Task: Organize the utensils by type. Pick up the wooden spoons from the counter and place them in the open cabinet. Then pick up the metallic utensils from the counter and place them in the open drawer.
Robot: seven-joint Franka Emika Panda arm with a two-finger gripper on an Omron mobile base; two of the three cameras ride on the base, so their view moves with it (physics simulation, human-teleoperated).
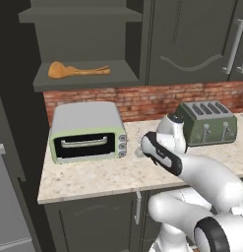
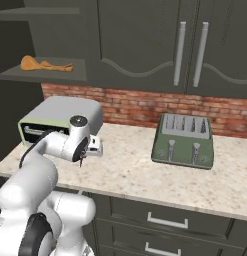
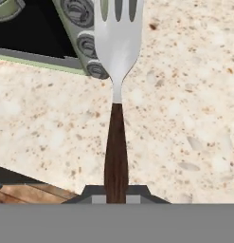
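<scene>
In the hand view, a silver fork with a dark brown handle [image 3: 116,95] is running up the middle of the frame, its handle clamped at the bottom between the closed dark fingers of the robot's hand [image 3: 116,195], and its tines are reaching the top edge over the knobs of a pale green toaster oven with a grey top [image 3: 66,33]. The fork is hanging above the beige speckled stone table [image 3: 184,95], with no visible contact. In the left base view, the hand [image 1: 141,150] is sitting at the centre of the frame, just right of the toaster oven [image 1: 87,130]. Orange-brown wooden spoons [image 1: 76,71] are lying on the shelf of the open dark grey-green cabinet [image 1: 86,81] at the upper left. A dark green four-slot toaster [image 1: 207,123] is standing at the right against the red brick wall [image 1: 142,101].
</scene>
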